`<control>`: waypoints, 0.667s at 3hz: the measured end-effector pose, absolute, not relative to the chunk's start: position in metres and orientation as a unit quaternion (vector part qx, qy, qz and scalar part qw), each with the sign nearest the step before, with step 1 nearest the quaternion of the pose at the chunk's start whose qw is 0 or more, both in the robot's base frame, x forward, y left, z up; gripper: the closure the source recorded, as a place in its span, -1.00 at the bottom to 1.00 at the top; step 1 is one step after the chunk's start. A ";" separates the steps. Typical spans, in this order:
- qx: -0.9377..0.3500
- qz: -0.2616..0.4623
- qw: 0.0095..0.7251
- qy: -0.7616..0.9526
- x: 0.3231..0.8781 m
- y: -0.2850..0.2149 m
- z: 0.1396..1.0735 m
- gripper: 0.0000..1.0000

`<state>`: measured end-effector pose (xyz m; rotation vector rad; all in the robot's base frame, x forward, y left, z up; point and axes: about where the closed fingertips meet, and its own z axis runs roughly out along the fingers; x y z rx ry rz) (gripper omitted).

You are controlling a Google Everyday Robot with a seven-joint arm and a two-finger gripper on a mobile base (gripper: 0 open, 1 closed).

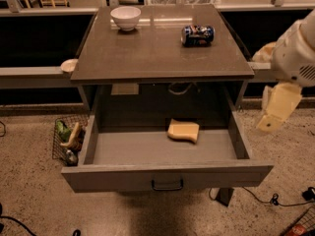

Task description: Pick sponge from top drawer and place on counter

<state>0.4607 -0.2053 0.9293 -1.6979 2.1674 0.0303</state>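
Note:
The pale yellow sponge (183,130) lies flat on the floor of the open top drawer (113,177), right of its middle and toward the back. The drawer is pulled far out, with its dark handle on the front panel. The grey-brown counter (147,53) sits above it. My gripper (267,124), cream-coloured, hangs at the right of the cabinet, outside the drawer's right wall, pointing down and left. It is above and to the right of the sponge, apart from it, and holds nothing.
A white bowl (125,17) stands at the counter's back left and a blue soda can (197,35) lies at its back right. A wire basket (66,141) with items stands on the floor left of the drawer. Cables (275,200) lie on the floor at the right.

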 end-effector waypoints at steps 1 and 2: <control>-0.602 0.057 0.205 0.770 0.474 -0.196 0.887 -1.00; -0.588 0.114 0.218 0.770 0.487 -0.187 0.837 -1.00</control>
